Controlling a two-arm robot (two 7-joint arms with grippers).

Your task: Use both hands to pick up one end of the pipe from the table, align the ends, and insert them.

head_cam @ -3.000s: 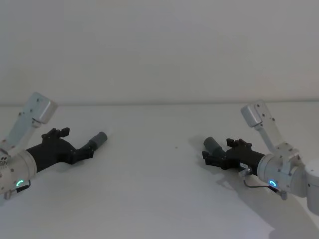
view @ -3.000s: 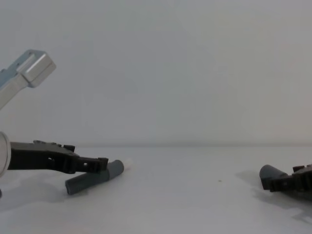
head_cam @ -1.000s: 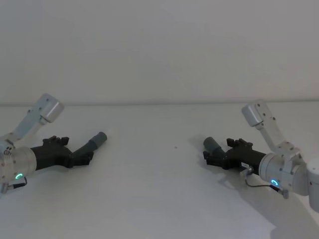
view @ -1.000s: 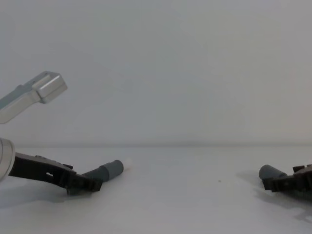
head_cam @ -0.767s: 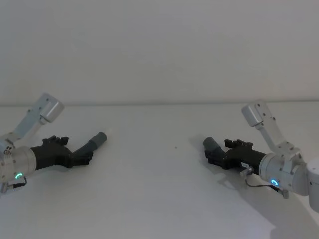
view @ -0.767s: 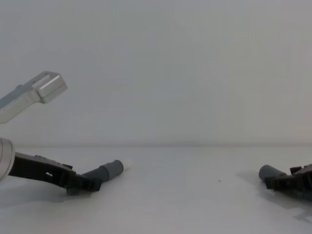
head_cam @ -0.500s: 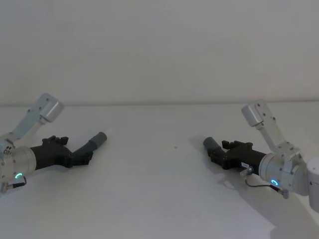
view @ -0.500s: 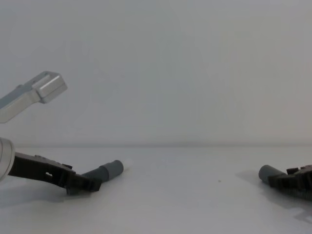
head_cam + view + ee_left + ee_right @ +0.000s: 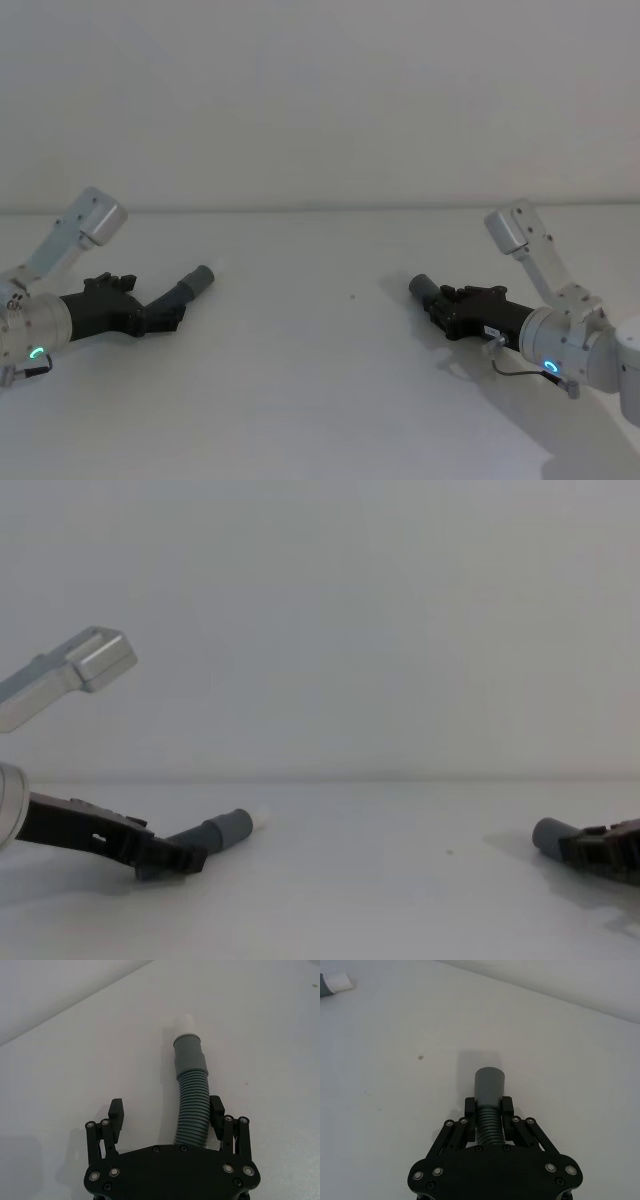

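Note:
The pipe lies in two pieces on the white table (image 9: 320,400). The left piece (image 9: 192,1105) is dark corrugated hose with a grey cuff (image 9: 189,1057) and a white tip (image 9: 186,1024). My left gripper (image 9: 166,1112) is open and straddles this hose, which lies close to one finger (image 9: 216,1110). In the head view that gripper (image 9: 165,315) sits low at the left, with the cuff (image 9: 198,279) poking out beyond it. My right gripper (image 9: 488,1107) is shut on the right piece's corrugated hose, just behind its plain grey cuff (image 9: 489,1082). The chest view has this cuff (image 9: 550,833) at the far right.
A wide stretch of bare white table separates the two pieces. A tiny dark speck (image 9: 352,295) lies on the table near the middle. The pale back wall rises behind the table's far edge.
The right gripper's fingers have drawn in and shut on the hose behind the plain cuff. The left gripper, lowered around its hose earlier, has hardly moved in the last second.

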